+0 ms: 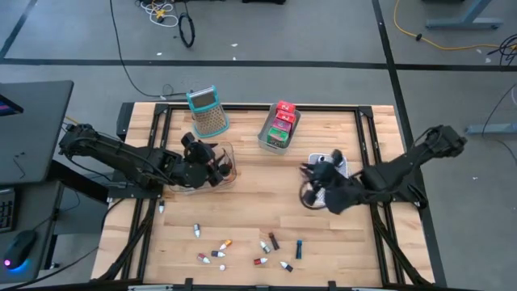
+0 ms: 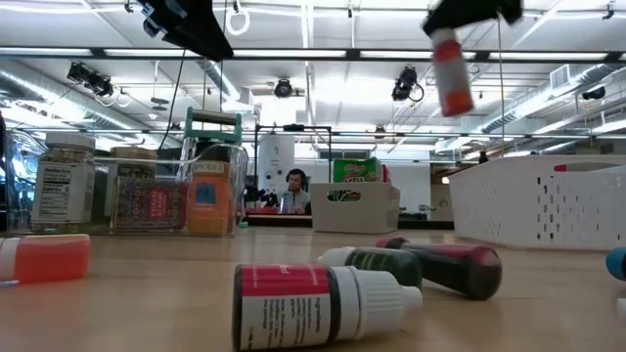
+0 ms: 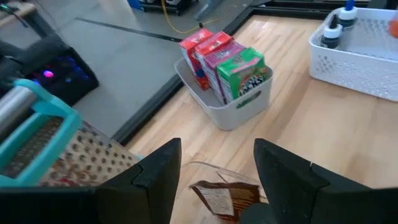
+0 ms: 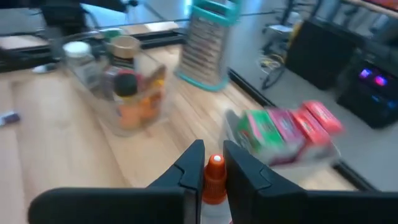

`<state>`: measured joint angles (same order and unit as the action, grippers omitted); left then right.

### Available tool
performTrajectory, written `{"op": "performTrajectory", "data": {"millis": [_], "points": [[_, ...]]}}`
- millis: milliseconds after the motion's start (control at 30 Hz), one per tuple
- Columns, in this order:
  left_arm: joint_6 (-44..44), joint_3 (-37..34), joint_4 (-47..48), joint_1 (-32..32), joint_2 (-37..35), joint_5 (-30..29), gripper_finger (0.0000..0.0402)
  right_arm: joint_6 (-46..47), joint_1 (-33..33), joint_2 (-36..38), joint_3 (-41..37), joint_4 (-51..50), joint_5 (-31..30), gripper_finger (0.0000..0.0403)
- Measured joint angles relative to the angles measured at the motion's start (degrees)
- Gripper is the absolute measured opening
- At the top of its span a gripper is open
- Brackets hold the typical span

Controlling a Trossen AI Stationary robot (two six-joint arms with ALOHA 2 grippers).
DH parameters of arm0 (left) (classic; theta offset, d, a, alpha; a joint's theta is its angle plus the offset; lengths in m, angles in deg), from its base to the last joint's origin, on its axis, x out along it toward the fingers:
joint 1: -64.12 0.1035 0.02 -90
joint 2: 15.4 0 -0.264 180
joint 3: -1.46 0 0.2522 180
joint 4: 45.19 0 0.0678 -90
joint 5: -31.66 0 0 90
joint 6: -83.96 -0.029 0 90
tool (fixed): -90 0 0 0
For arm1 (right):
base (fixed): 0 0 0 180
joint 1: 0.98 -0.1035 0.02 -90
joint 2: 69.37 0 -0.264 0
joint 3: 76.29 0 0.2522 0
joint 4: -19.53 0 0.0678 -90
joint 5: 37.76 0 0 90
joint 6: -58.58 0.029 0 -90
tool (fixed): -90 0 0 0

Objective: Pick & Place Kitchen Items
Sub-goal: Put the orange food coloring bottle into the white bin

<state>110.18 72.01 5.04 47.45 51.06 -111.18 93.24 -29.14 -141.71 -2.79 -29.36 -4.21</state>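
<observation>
My right tool (image 4: 210,163) is clenched on a small orange-capped bottle (image 4: 214,180), long axis upright, cap pointing away from my wrist, lifted above the desk (image 1: 266,202) near the white basket (image 1: 333,164). My left tool (image 3: 217,168) hovers released over the clear bin (image 1: 212,166) of jars.

My wooden table (image 1: 242,210) stood on a grey concrete floor (image 1: 323,32), where black and yellow cables (image 1: 174,20) trailed across it. Off to my left side a dark desk (image 1: 32,113) held a keyboard (image 1: 6,208) and a mouse (image 1: 20,242). Looking level across the boards, I saw a bright workshop behind, with long ceiling lights (image 2: 323,54), grey ducts (image 2: 39,83) and a person (image 2: 293,191) seated far back.
</observation>
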Motion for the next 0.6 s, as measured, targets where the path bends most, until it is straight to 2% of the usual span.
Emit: {"op": "performTrajectory", "data": {"millis": [167,300,600], "points": [[0.5,0.0,-0.1,0.0,0.0,3.5,0.0211,12.5,-1.5,5.4,-10.3,-3.0,-2.5,0.0047],[1.6,0.0,-0.1,0.0,0.0,3.5,0.0211,19.5,-1.5,8.8,-17.7,-3.3,-3.1,0.0047],[1.9,0.0,-0.1,0.0,0.0,3.4,0.0211,21.4,-1.2,11.2,-27.1,-4.2,-4.1,0.0048]]}}
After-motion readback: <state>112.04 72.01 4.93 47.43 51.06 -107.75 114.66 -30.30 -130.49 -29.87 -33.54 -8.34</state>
